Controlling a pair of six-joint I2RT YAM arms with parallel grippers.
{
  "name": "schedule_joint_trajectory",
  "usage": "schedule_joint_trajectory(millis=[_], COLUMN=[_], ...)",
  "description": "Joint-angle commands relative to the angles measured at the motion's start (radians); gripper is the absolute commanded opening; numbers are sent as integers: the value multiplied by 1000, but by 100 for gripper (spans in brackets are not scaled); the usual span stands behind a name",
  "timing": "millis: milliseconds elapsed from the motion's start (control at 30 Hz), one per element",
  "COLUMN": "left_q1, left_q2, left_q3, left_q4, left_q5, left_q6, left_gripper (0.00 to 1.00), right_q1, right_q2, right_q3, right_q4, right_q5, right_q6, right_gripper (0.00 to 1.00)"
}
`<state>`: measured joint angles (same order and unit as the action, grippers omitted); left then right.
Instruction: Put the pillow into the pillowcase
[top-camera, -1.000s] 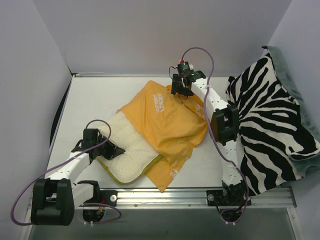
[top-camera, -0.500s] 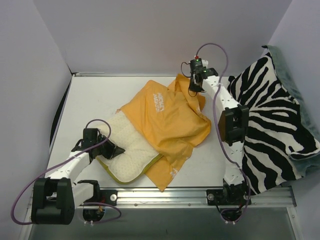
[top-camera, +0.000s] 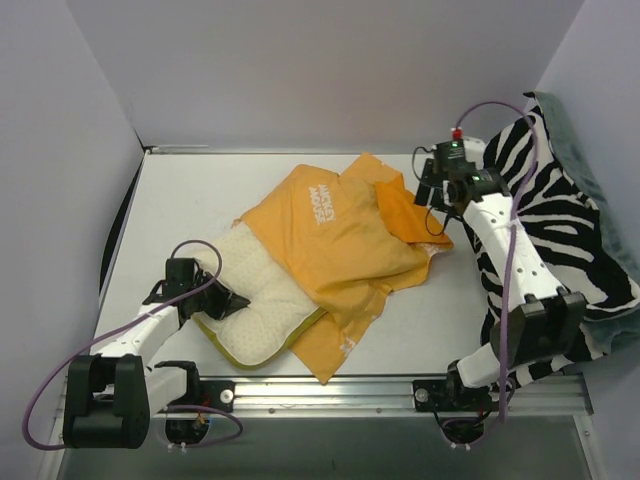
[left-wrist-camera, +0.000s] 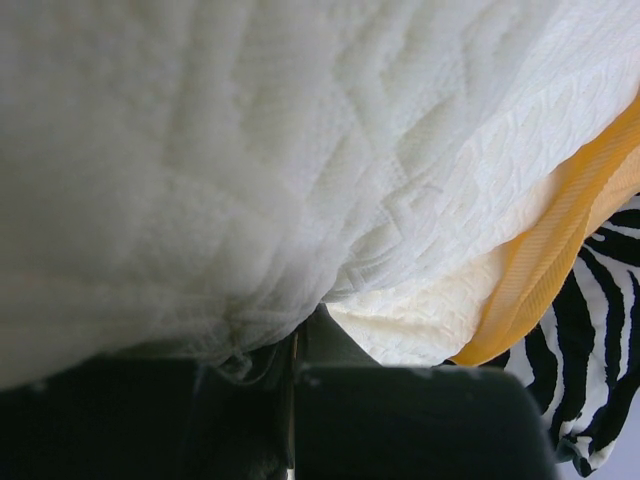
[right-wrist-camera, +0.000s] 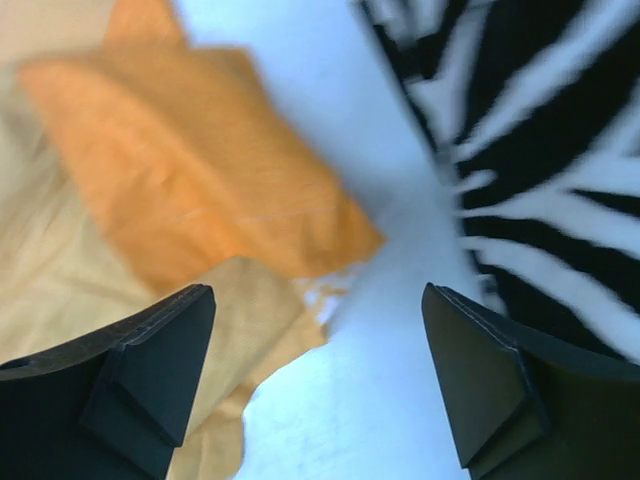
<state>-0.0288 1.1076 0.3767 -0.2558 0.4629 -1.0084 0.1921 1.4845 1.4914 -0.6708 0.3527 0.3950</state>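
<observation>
The left gripper (top-camera: 232, 300) is clamped shut on the near-left edge of the pillow (top-camera: 262, 310), whose long axis runs diagonally far-right under the pillowcase (top-camera: 340, 235), while the right gripper (top-camera: 432, 195), jaws wide and empty, hovers at the case's far-right corner.

White arms (top-camera: 140, 335), black joints (top-camera: 100, 400), purple cables (top-camera: 490, 104)

From overhead I lose the far end of the pillow (top-camera: 262, 310) under the pillowcase (top-camera: 340, 235). My right wrist camera smears the zebra cushion (right-wrist-camera: 540, 120) into blur. The left gripper (left-wrist-camera: 295, 360) has its tips buried in pillow fabric.
</observation>
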Motion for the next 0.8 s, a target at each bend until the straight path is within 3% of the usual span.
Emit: schedule_joint_trajectory(millis=[0, 67, 100, 200, 300, 400, 533, 767], left_q1=[23, 24, 23, 23, 24, 24, 23, 24], left_q2=[17, 14, 11, 0, -15, -28, -32, -32], left_q3=[-42, -41, -42, -47, -58, -64, -73, -78], left_q4=[-71, -74, -74, -83, -86, -99, -106, -103], left_q5=[-127, -127, -125, -127, -128, -138, -145, -144], left_q6=[44, 47, 51, 50, 51, 59, 59, 53], left_gripper=[0, 0, 0, 0, 0, 0, 0, 0], right_q1=[150, 263, 309, 394, 338, 264, 153, 135], right_q2=[138, 221, 314, 507, 649, 672, 686, 692], right_q3=[70, 204, 258, 502, 708, 728, 696, 659], right_q4=[20, 30, 14, -71, -182, -185, -184, -170], right_q5=[-153, -275, -259, -65, 46, 46, -23, -123], right_q6=[1, -19, -28, -96, -99, -90, -105, -79], right_gripper=[85, 80, 80, 82, 83, 78, 62, 55])
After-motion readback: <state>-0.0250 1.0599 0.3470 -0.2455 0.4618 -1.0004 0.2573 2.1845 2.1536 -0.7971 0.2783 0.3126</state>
